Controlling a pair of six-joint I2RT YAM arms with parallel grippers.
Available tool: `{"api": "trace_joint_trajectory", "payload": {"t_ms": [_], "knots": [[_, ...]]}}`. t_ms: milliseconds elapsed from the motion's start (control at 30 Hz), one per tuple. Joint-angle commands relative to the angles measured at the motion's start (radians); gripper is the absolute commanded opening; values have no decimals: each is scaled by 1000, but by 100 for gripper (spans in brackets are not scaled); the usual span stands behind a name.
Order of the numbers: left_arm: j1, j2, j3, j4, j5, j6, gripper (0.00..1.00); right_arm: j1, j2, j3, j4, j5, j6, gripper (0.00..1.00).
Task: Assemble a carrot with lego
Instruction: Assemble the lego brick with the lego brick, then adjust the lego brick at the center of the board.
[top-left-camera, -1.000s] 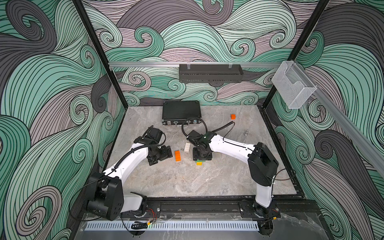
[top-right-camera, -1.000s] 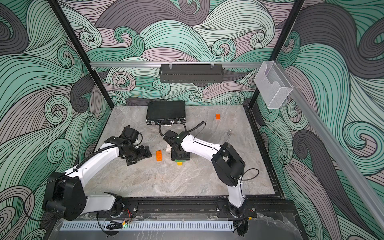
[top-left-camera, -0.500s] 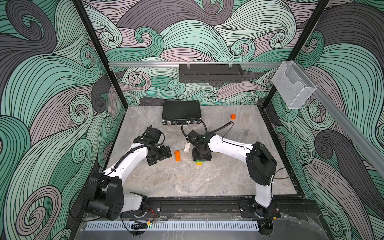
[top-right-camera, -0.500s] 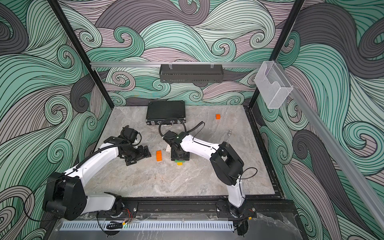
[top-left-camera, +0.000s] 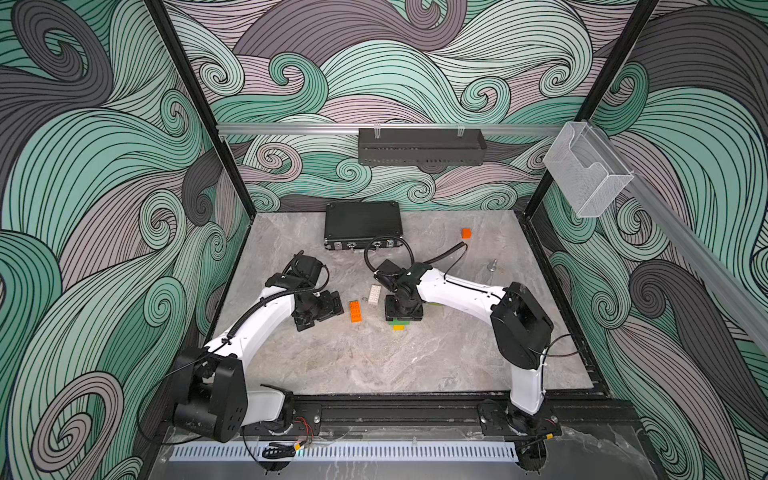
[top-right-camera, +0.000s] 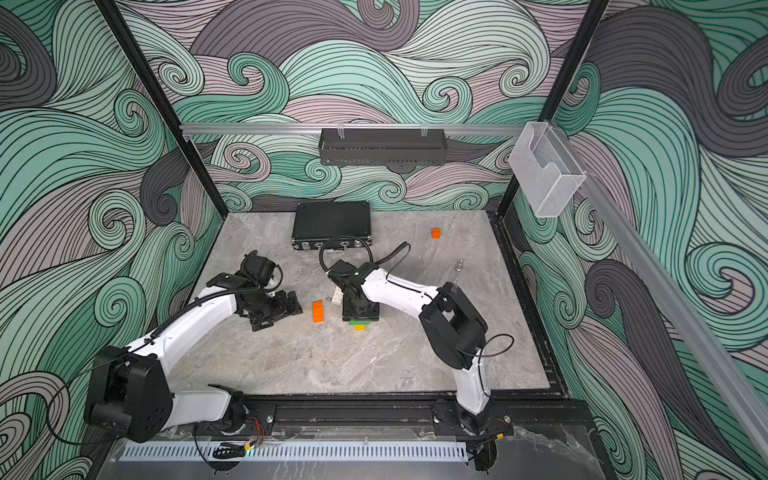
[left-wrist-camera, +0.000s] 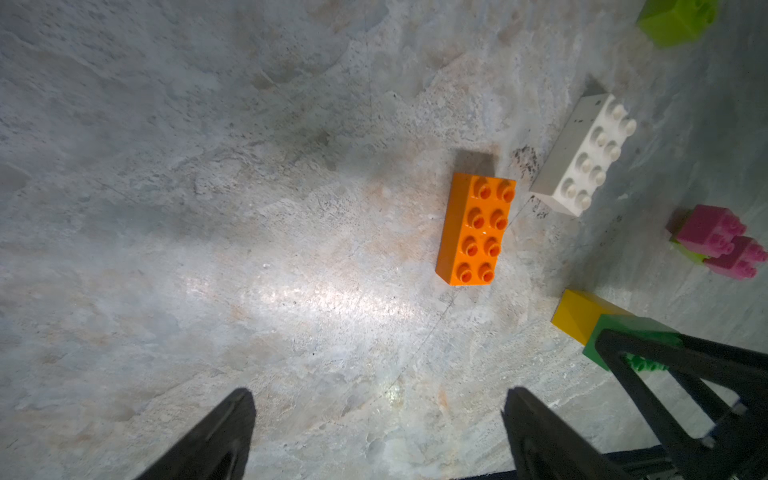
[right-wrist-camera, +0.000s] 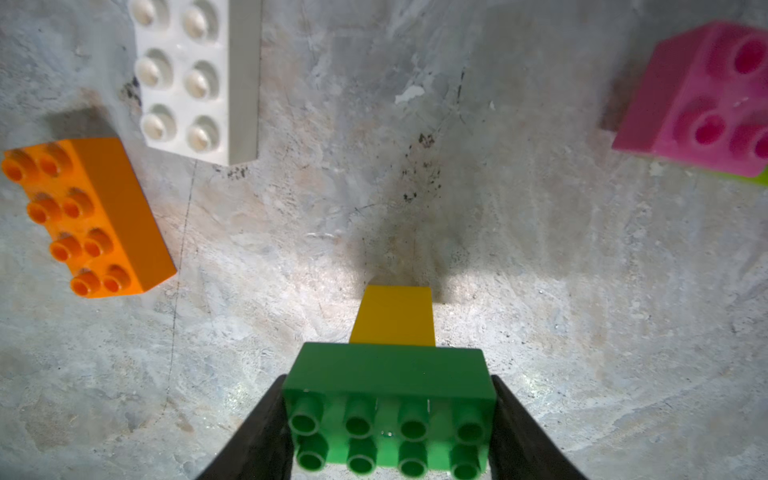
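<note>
The right end effector (right-wrist-camera: 388, 419) is closed on the two short ends of a dark green brick (right-wrist-camera: 386, 370), studs facing its wrist camera. A yellow brick (right-wrist-camera: 392, 316) is stuck on the underside, pointing down at the desk (top-left-camera: 374, 357). That pair is the start of the carrot. Whether the yellow tip touches the desk I cannot tell. The hold is on the green alone, so a tilted push against the desk could snap the yellow off. A hard press on the studs could make the green twist between the fingers.

The left end effector (left-wrist-camera: 380, 415) is wide open and empty over bare desk. The long orange brick (left-wrist-camera: 476, 228) lies ahead of it. The white brick (left-wrist-camera: 582, 153) lies just beside the orange one, corner near corner. An off-centre close on either would likely shove it into the other and skew both.

Further on, two pink bricks (left-wrist-camera: 719, 241) sit on a lime one, close to the right arm. A careless swing there might knock them apart. Another lime brick (left-wrist-camera: 675, 18) lies beyond.

The small orange cube (top-left-camera: 466, 233) sits well apart, toward the back right corner.
</note>
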Motion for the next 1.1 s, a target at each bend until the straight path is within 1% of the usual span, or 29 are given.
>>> {"api": "trace_joint_trajectory", "payload": {"t_ms": [0, 100, 300, 367, 600, 800, 900, 1067], "knots": [[9, -12, -1, -8, 14, 12, 94, -8, 86, -34, -23, -19, -34, 56], [9, -8, 1, -6, 17, 11, 94, -2, 75, -33, -22, -14, -28, 60], [9, -2, 2, 1, 27, 12, 94, -4, 2, -7, -22, 9, -23, 81], [9, 10, 3, 7, 36, 12, 94, -4, -11, 6, -22, 5, -23, 86], [7, 78, 26, 61, 87, 22, 94, -4, -56, 30, -22, -4, -18, 92], [-6, 225, 109, 55, 57, 19, 91, -14, -140, 38, -27, 23, -32, 95], [-26, 303, 193, 34, -10, 24, 90, -22, -161, 47, -42, 28, -47, 96], [-72, 440, 399, -51, -155, 70, 88, -31, -201, 11, -42, 29, -49, 97]]}}
